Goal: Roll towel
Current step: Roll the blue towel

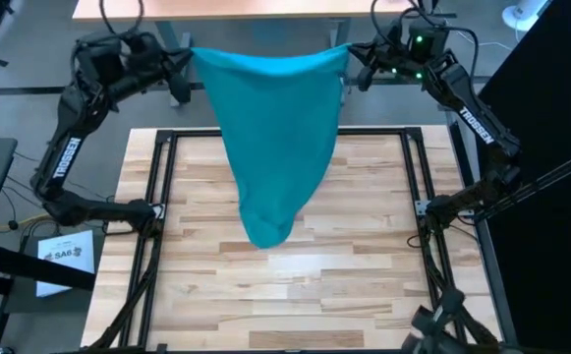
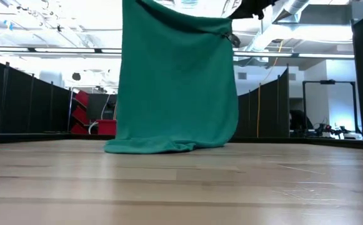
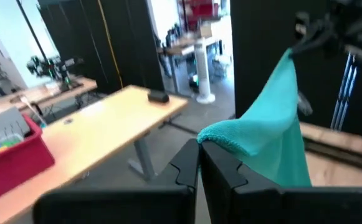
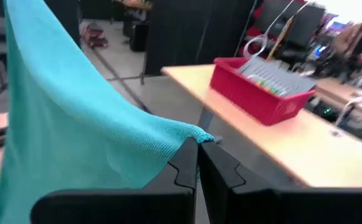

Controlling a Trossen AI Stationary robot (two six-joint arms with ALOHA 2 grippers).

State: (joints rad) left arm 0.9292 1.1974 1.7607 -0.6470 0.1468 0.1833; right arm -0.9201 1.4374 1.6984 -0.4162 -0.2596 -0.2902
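Towel (image 1: 270, 138) hangs raised over the tabletop (image 1: 364, 265), lower edge bunched on the wood. Left claw (image 1: 189, 57) pinches its far-left corner; right claw (image 1: 350, 54) pinches the far-right corner, both held high.

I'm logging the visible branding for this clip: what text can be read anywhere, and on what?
"TROSSEN", in white on the left arm.
"TROSSEN", in white on the right arm.
"SAS", or close to it, on the paper sheet beside the table; its smaller print is too small to read.
The towel carries no text.
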